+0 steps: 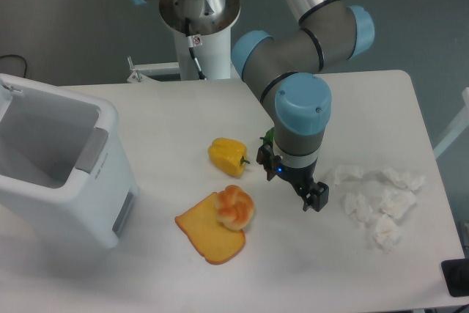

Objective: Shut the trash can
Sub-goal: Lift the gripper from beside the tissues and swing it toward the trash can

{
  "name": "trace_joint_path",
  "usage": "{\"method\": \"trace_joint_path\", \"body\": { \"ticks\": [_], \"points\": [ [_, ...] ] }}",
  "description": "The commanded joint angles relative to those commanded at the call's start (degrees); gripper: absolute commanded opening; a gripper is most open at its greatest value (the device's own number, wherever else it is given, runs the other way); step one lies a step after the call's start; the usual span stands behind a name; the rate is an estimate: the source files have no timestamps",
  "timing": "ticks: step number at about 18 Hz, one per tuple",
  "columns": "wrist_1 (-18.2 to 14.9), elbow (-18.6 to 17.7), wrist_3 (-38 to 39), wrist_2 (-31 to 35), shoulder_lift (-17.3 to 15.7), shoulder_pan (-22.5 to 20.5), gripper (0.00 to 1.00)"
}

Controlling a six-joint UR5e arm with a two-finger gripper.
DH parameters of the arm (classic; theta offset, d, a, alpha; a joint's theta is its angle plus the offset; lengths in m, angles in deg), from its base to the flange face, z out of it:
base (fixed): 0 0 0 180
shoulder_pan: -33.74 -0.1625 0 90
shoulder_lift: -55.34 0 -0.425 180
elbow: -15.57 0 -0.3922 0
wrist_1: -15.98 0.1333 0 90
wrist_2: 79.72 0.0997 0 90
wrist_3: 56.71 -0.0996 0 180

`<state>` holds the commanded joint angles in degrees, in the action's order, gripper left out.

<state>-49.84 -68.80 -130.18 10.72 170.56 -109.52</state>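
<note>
Trash can (62,170) open, interior visible — rigid, light, smooth plastic; likely slides if shoved. Push hinged lid (9,93), no grasp needed. Gripper (311,196) well apart — jaws open.

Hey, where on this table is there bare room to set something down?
Bare patches: the far strip between the trash can and the yellow pepper, and the near edge below the toast slice. It is crowded around the gripper, the bread roll and the crumpled tissues.
</note>
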Motion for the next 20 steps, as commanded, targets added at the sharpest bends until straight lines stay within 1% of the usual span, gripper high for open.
{"method": "trace_joint_path", "body": {
  "ticks": [4, 6, 8, 10, 11, 13, 14, 15, 17, 19, 20],
  "points": [
    [-0.3, 0.6, 0.0, -0.3, -0.4, 0.1, 1.00],
    [0.0, 0.4, 0.0, -0.1, -0.7, 0.3, 1.00],
    [0.2, -0.5, 0.1, 0.6, -1.8, 0.6, 1.00],
    [0.2, -2.7, 0.3, 1.9, -3.9, 0.6, 1.00],
    [0.2, -4.6, 0.8, 2.5, -6.0, 0.6, 1.00],
    [1.0, -7.5, 1.0, 2.6, -7.6, 0.5, 1.00],
    [2.3, -7.9, 2.2, 2.6, -7.5, 0.6, 1.00],
    [3.2, -7.9, 5.1, 2.2, -7.3, 0.6, 1.00],
    [3.3, -8.6, 12.7, 1.3, -8.1, 0.8, 1.00],
    [3.0, -8.8, 16.1, 0.8, -9.7, 2.4, 1.00],
    [2.8, -8.8, 17.6, -0.5, -10.1, 2.9, 1.00]
  ]
}}
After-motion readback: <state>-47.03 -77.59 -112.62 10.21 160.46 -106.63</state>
